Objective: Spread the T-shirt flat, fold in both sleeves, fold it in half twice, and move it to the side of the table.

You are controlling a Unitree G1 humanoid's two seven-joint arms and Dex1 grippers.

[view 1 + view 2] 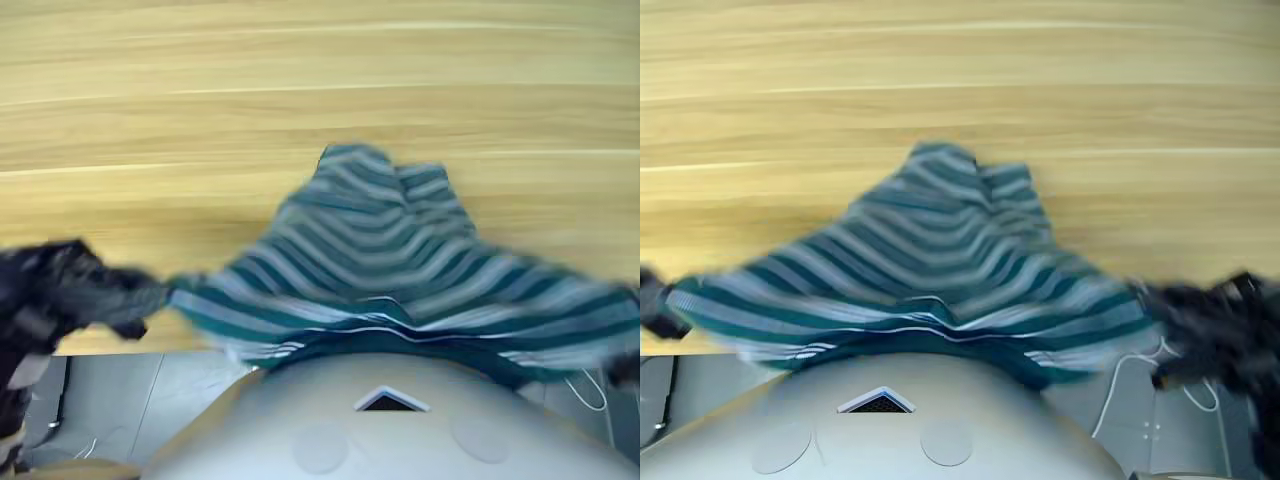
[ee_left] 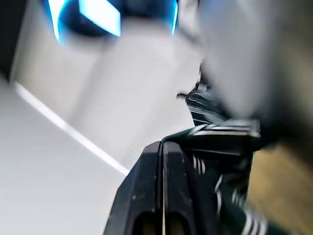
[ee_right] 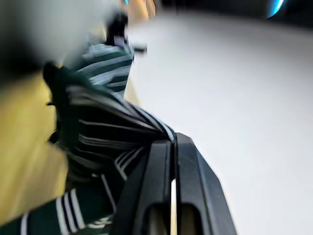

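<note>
- Near left: the black two-finger left gripper (image 1: 155,298) holds the left end of the teal-and-white striped cloth T-shirt (image 1: 380,260). In the left wrist view its dark fingers (image 2: 146,196) lie pressed together with striped cloth caught at the tips.
- Near right: the black right gripper (image 1: 1148,305) is clamped the same way on the shirt's right end, with cloth bunched at its closed tips in the right wrist view.
- Between them: the shirt is drawn taut along the near edge of the pale wood-grain table (image 1: 300,80). Farther in, it hangs down in creases toward the table's middle.
- Progress (judgement): the spreading step is in hand but not done, since the cloth is not flat. Both sleeve folds, both half-folds and the move to the side are left.
- Hard to make out: both grippers are blurred. I cannot tell whether hem or shoulders are gripped. Sleeves and collar are indistinguishable in the creases, and the nearest hem is partly hidden.
</note>
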